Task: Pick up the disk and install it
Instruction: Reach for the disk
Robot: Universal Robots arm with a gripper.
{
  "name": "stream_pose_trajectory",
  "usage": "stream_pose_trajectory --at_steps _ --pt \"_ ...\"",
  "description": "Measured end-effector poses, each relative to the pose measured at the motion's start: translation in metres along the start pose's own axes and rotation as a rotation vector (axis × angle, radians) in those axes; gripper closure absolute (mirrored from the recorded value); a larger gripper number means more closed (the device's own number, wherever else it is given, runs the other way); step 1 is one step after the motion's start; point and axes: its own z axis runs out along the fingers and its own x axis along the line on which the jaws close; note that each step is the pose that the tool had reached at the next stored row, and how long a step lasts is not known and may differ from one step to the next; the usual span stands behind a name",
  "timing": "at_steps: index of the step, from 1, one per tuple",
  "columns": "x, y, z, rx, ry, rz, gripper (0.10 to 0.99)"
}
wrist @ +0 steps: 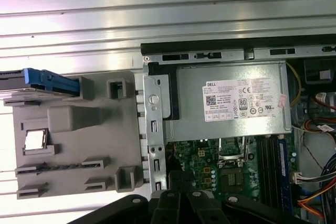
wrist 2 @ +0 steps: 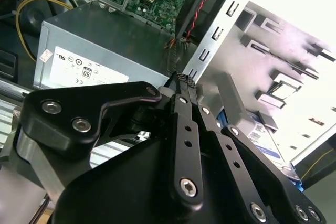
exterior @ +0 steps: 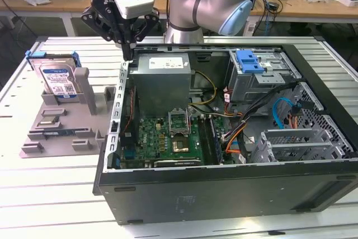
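In the exterior view, the fingers [exterior: 129, 48] hang closed and empty above the corner of the open computer case [exterior: 224, 194] nearest the grey stand [exterior: 56, 127]. The disk [exterior: 59, 79] stands upright in that stand, near the counter's [exterior: 56, 194] edge on the exterior view's left. In the second wrist view, the fingertips [wrist 2: 185, 85] meet with nothing between them. In the first wrist view, the disk [wrist: 47, 81] shows edge-on at the stand's end.

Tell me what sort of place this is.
Probably a robotics lab or test workshop: a robot arm stands over an opened PC case on a slatted metal table, a disk sits upright in a grey stand beside it, and cluttered desks run behind.
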Motion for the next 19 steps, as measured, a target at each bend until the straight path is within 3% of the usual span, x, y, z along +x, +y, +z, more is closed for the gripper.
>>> stream_pose_trajectory --at_steps 19 --pt "0.0165 -0.0013 -0.0005 0.0 0.0 0.0 0.98"
